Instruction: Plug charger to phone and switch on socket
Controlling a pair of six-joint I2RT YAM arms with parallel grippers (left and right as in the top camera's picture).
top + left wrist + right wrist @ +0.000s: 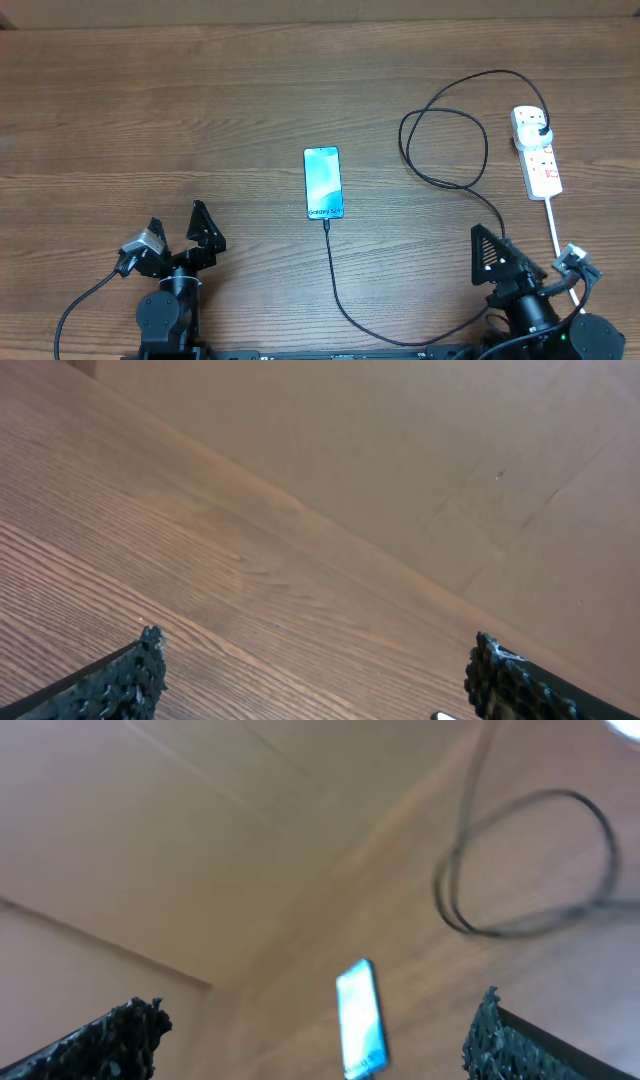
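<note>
The phone (323,183) lies screen up at the table's middle, light-blue screen lit; it also shows blurred in the right wrist view (361,1018). The black charger cable (335,280) meets the phone's near end, runs toward the front edge, then loops (445,145) up to its white plug (541,131) seated in the white socket strip (537,152) at the far right. The loop shows in the right wrist view (520,860). My left gripper (180,232) is open and empty at front left. My right gripper (490,258) is open and empty at front right.
The strip's white cord (555,225) runs down past my right arm. The table's far edge meets a plain wall (400,450). Bare wood lies to the left of the phone.
</note>
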